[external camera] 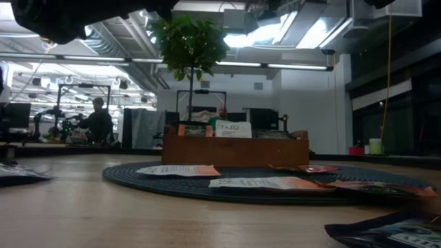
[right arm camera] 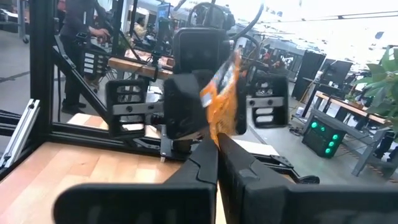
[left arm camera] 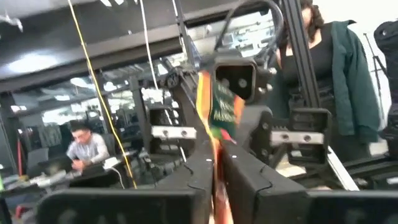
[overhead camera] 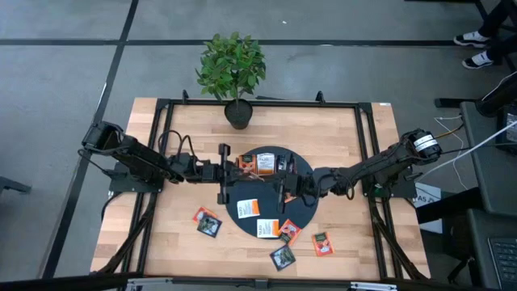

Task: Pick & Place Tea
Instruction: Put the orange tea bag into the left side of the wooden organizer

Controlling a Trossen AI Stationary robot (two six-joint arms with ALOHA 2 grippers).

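Observation:
An orange and green tea sachet (left arm camera: 217, 109) hangs in the air above the dark round mat (overhead camera: 311, 212), between my two grippers, which face each other level. My left gripper (left arm camera: 216, 163) reaches in from the table's left and my right gripper (right arm camera: 217, 144) from the right. Both are shut on the sachet. The wooden tray (external camera: 234, 150) stands on the far part of the mat with sachets upright in it. Other sachets lie flat on the mat (overhead camera: 249, 208) and on the table in front of it (overhead camera: 208, 221). My left gripper pinches the sachet's lower edge (left arm camera: 214, 140) between its two fingers, coming level from the table's left. The sachet stands up above the fingers, clear of the mat. My right gripper pinches the same sachet near its lower part (right arm camera: 217, 127) between its two fingers, coming level from the table's right. The sachet rises tilted above the fingertips, lifted clear.
A potted plant (overhead camera: 233, 73) stands at the table's far edge, behind the tray. Loose sachets lie near the front edge (overhead camera: 283, 257) and front right (overhead camera: 322, 242). A black frame (overhead camera: 371, 145) rims the table. People show in the room beyond.

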